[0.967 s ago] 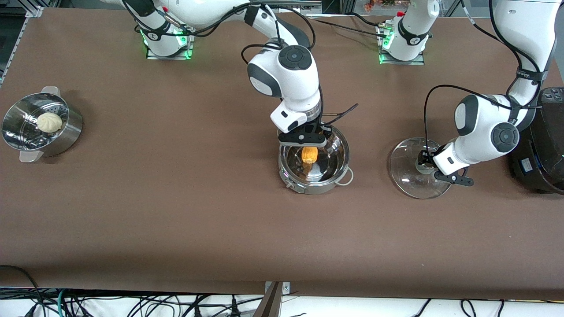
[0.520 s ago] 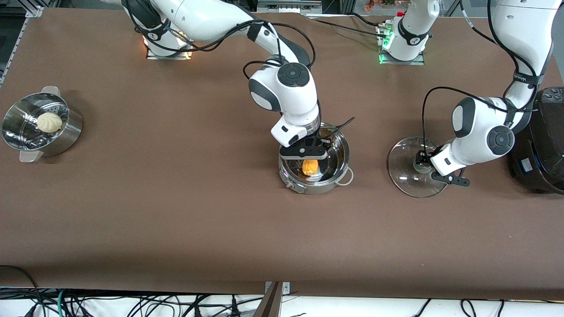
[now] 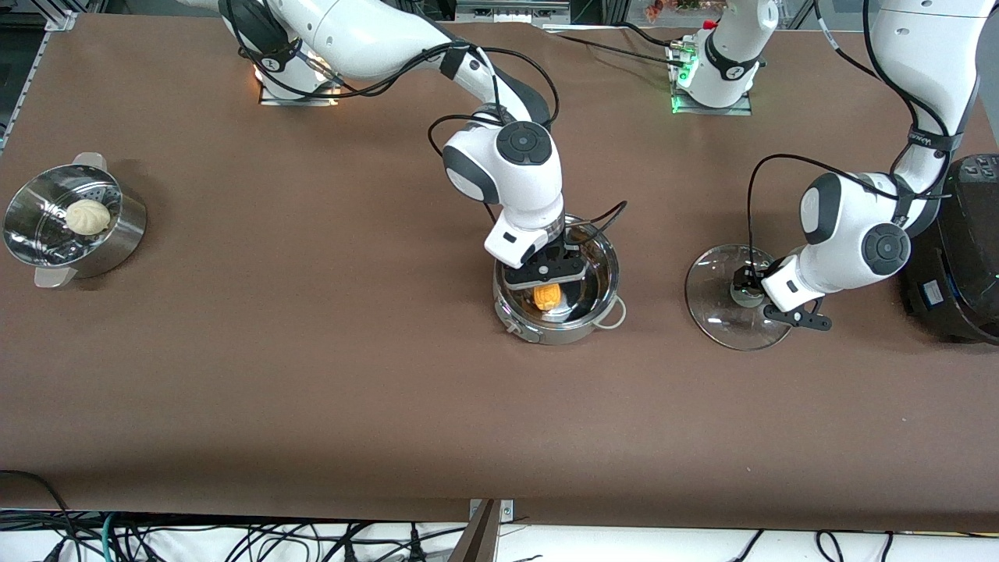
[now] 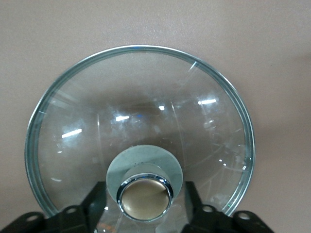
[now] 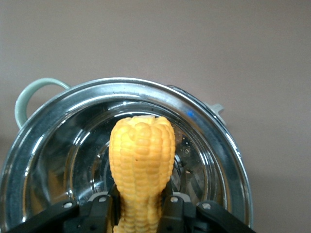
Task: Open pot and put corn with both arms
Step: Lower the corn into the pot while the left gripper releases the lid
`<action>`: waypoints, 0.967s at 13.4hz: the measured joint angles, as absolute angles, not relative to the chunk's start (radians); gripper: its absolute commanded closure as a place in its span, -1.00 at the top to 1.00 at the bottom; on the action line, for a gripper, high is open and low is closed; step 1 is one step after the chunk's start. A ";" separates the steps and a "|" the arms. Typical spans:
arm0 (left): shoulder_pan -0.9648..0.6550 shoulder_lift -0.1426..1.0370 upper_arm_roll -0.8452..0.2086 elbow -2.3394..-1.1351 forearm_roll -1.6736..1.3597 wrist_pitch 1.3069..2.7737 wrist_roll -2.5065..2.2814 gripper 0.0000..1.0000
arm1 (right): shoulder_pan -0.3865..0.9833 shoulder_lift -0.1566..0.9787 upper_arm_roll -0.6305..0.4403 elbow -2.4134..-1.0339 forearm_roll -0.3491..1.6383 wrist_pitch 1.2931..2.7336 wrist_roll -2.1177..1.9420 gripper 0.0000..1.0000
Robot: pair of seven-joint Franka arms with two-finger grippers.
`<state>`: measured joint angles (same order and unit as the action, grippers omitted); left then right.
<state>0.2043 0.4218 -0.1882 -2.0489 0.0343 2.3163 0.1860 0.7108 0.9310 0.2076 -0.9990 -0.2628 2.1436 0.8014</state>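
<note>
The pot [image 3: 549,332] stands open at mid-table, its steel rim [image 5: 146,90] filling the right wrist view. My right gripper [image 3: 546,279] reaches down inside it, shut on the yellow corn [image 3: 546,296], whose tip [image 5: 142,145] points at the pot's bottom between the fingers of the right gripper [image 5: 141,206]. The glass lid [image 3: 714,304] lies on the table toward the left arm's end. My left gripper [image 3: 748,293] sits low over it, fingers open on either side of the tan knob [image 4: 145,196]; the left gripper [image 4: 145,191] straddles the knob without pinching it, and the lid [image 4: 141,107] rests flat.
A steel steamer basket [image 3: 117,238] holding a white bun [image 3: 87,216] sits near the right arm's end of the table. A big black cooker [image 3: 964,257] stands at the left arm's end, right beside the left arm's wrist.
My right gripper has sunk lower into the pot with the corn. The left gripper's fingers have parted from the lid's knob, and the lid sits still on the table.
</note>
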 measured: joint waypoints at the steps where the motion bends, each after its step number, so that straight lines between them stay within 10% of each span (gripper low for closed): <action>1: 0.204 0.417 -0.188 -2.049 0.034 2.316 0.186 0.99 | 0.711 0.931 0.207 -0.999 -0.263 2.141 0.798 -1.00; 5: 0.206 0.347 -0.184 -2.035 0.034 2.249 0.185 1.00 | 0.711 0.932 0.203 -0.999 -0.263 2.137 0.795 -0.58; 6: 0.207 0.316 -0.181 -2.026 0.034 2.211 0.185 1.00 | 0.711 0.932 0.203 -0.999 -0.263 2.136 0.794 -0.13; 7: 0.207 0.283 -0.178 -2.014 0.034 2.164 0.183 1.00 | 0.711 0.932 0.202 -0.999 -0.264 2.136 0.794 0.82; 8: 0.207 0.250 -0.174 -1.996 0.034 2.115 0.179 1.00 | 0.711 0.933 0.202 -0.999 -0.264 2.136 0.794 1.00; 13: 0.205 0.150 -0.123 -1.798 0.031 1.806 0.146 0.88 | 0.716 0.935 0.202 -0.999 -0.264 2.134 0.794 1.00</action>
<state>0.2053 0.1496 -0.1233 -1.7985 0.0314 1.8056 0.1461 0.7159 0.9347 0.2015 -0.9990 -0.2637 2.1336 0.7944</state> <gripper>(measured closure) 0.062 0.203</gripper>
